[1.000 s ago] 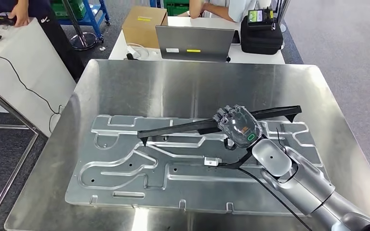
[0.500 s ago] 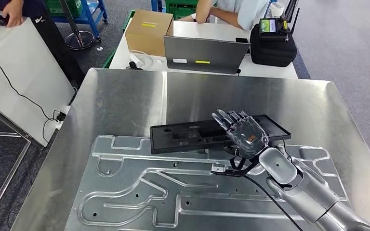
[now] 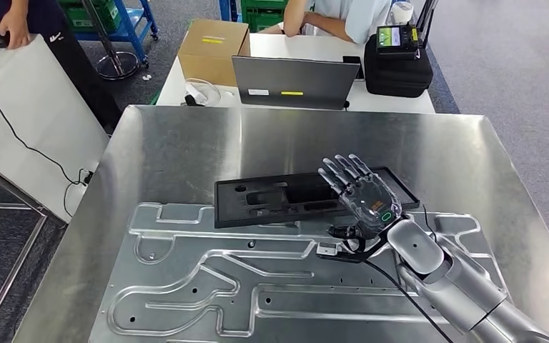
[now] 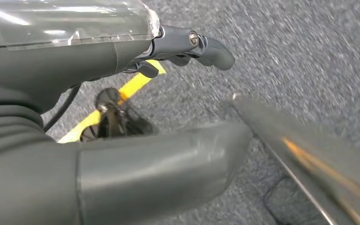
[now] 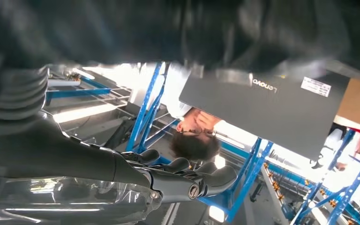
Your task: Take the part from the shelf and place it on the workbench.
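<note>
The part (image 3: 279, 199), a long flat black tray with moulded recesses, lies flat on the steel workbench (image 3: 186, 143), overlapping the far edge of a large aluminium plate (image 3: 207, 286). My right hand (image 3: 363, 193) hovers over the part's right half, fingers straight and spread, holding nothing. The right wrist view shows the same hand (image 5: 122, 183) with its fingers extended. My left hand (image 4: 98, 56) hangs over grey carpet, thumb and fingers apart and empty.
Beyond the workbench stands a white table with a laptop (image 3: 289, 71), a cardboard box (image 3: 214, 39) and a black case (image 3: 397, 57); a person (image 3: 329, 14) sits behind it. Another white table (image 3: 21, 107) with a cable is at the left, with a person beside it.
The part went from tilted on edge in my right hand's grip to lying flat on the workbench. The hand let go and spread its fingers above it. The camera view shifted slightly.
</note>
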